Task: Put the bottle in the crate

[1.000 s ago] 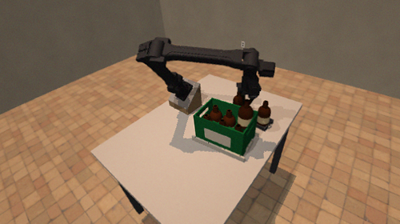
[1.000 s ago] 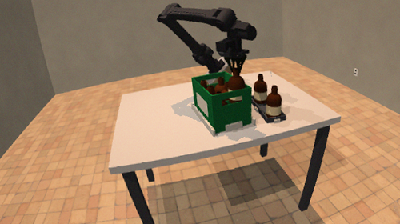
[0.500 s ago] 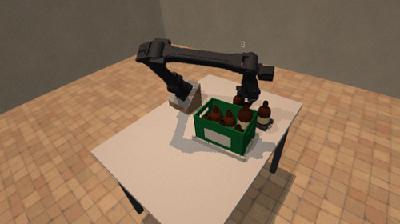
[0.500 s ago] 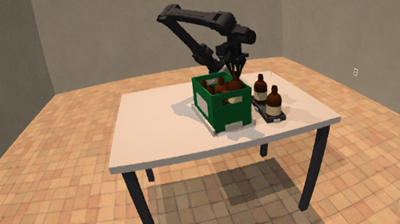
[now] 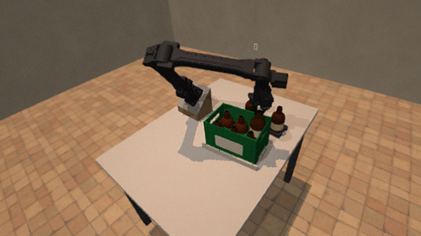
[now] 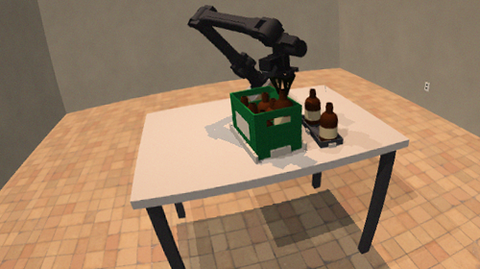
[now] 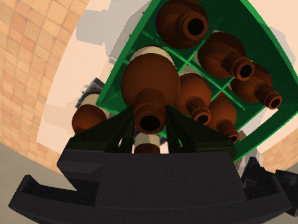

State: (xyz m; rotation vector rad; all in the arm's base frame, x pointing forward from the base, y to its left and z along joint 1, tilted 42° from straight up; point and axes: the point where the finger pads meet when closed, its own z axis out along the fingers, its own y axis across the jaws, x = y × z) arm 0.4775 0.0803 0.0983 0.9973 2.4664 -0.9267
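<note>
Gripper: the black gripper (image 5: pixel 260 110) (image 6: pixel 283 93) (image 7: pixel 150 110) has its fingers partly apart, clamped on the neck of a brown bottle.
Held bottle: the held bottle (image 5: pixel 258 123) (image 6: pixel 282 102) (image 7: pixel 150 82), pale-labelled, is upright and partly inside a corner slot, its shoulders above its neighbours'.
Crate: one green crate (image 5: pixel 210 132) (image 6: pixel 277 133) (image 7: pixel 280 45), between the middle and the right edge of the tabletop (image 5: pixel 162 181) (image 6: pixel 178 159) (image 7: pixel 62 110) in the exterior view, contains five other bottles.
Tray: one dark tray (image 5: pixel 280 133) (image 6: pixel 338 141), closer to that right edge, carries two upright bottles.
Bottle count: eight, all brown.
Arm: one black arm (image 5: pixel 214 61) (image 6: pixel 238 22) reaches over from a wedge-shaped base (image 5: pixel 204 109) near the tabletop's far edge.
</note>
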